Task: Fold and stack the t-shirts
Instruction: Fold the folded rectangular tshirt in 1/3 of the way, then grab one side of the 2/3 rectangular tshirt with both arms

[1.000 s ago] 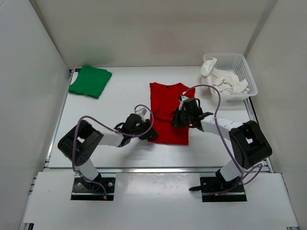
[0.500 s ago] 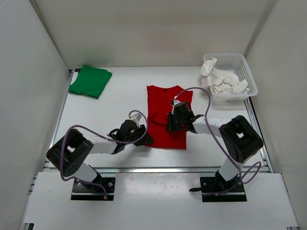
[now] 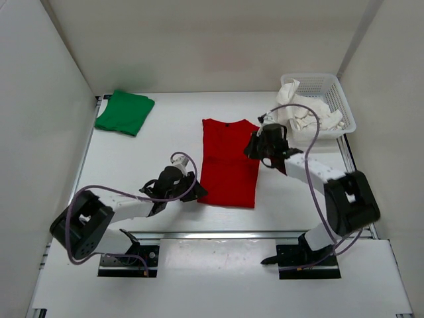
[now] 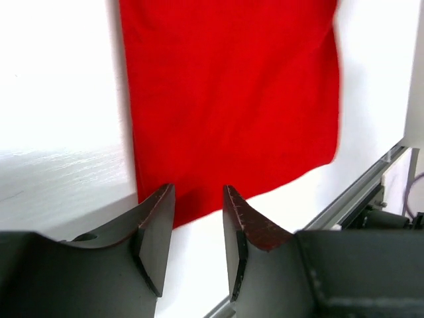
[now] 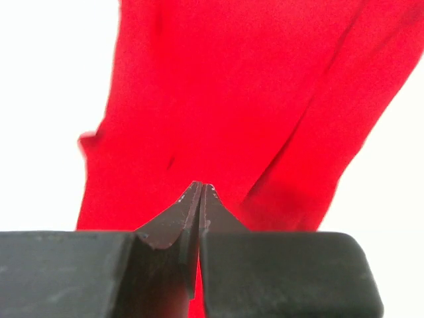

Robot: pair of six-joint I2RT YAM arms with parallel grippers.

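Parted jaws of the left gripper [image 4: 197, 192] sit at the red shirt's [image 3: 228, 165] near-left corner, holding nothing. The right gripper's [image 5: 200, 189] are clamped, seemingly on that shirt's right edge. Folding the red shirt looks under way, and next the left must pinch its corner. The green shirt [image 3: 124, 111] lies folded far left, the red lies flat mid-table, and the white shirt [image 3: 308, 112] is crumpled in the basket [image 3: 344, 109].
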